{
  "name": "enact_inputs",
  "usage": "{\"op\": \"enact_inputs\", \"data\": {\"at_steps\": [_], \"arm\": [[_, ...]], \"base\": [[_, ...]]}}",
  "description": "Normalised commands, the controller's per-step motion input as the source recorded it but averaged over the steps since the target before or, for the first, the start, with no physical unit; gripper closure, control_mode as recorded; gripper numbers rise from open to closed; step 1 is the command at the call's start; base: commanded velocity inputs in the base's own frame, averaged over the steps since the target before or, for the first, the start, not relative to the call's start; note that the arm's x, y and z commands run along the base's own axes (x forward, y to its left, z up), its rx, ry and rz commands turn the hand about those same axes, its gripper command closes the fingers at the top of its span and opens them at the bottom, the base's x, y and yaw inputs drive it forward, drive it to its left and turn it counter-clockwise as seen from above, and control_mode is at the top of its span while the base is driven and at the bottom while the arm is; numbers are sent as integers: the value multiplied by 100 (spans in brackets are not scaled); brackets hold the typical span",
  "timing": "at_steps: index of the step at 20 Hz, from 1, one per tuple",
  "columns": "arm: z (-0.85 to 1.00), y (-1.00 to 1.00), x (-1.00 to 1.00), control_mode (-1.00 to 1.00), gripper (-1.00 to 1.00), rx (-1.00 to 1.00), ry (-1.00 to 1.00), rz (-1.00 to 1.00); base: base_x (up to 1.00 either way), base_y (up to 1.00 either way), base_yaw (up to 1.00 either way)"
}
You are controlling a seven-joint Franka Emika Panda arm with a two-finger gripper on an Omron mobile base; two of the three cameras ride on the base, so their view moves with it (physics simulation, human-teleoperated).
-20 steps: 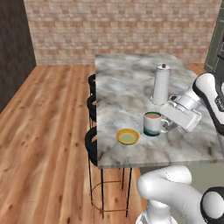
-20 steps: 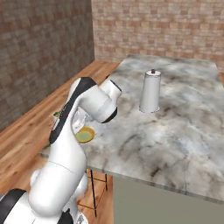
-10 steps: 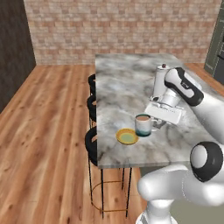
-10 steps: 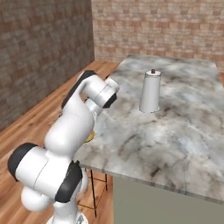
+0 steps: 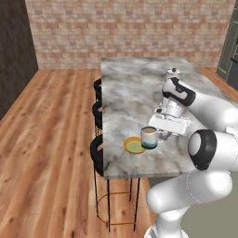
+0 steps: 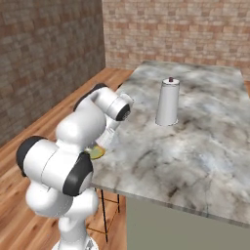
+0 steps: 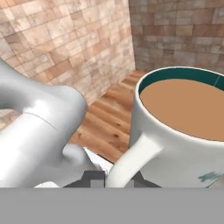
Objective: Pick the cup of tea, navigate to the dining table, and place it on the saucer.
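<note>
Held upright partly over the saucer [image 5: 134, 145], the cup of tea [image 5: 149, 137], handle pinched in the end effector [image 5: 163, 135].

The cup of tea [image 5: 149, 137] hangs upright by its handle in the gripper [image 5: 163, 135], which is clamped on it from 3 o'clock. Its base overlaps the saucer [image 5: 134, 145], at 2 o'clock of it, near the dining table [image 5: 130, 88] edge

The arm is folded back low; its gripper [image 5: 163, 135] is clamped tight.
</note>
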Motion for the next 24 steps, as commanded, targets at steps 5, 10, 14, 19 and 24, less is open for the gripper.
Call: {"op": "enact_inputs", "data": {"at_steps": [5,10,14,19,24], "arm": [[-14,0,13,-100,100,8,-2,-2],[0,0,7,-100,100,4,-7,-3],[0,0,21,-100,100,0,-9,-2],[-12,0,26,-100,100,-2,-9,0],[-26,0,39,-100,100,-6,-9,0]], "base": [[0,0,0],[0,0,0],[0,0,0],[0,0,0],[0,0,0]]}}
